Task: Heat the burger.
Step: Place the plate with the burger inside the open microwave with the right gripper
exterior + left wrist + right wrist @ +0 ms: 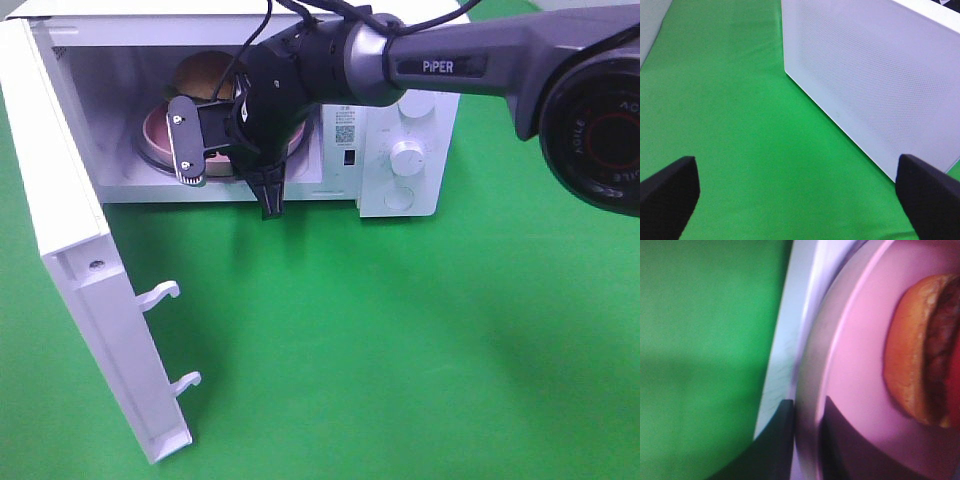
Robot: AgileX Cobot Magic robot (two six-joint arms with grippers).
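Burger (920, 350) seated on pink plate (855, 365) inside open microwave (400, 120). Plate rim straddled by right claw (807, 407); pinched or released cannot be told. Left claw (797, 200) spread wide, empty. Risk: plate dragged out, burger tipped, if withdrawn unreleased.

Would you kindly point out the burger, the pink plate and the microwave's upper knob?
burger (905, 350), right wrist view, on the bun's golden crust.
pink plate (860, 365), right wrist view, on its bare surface.
upper knob (407, 157), exterior high view, on its face.
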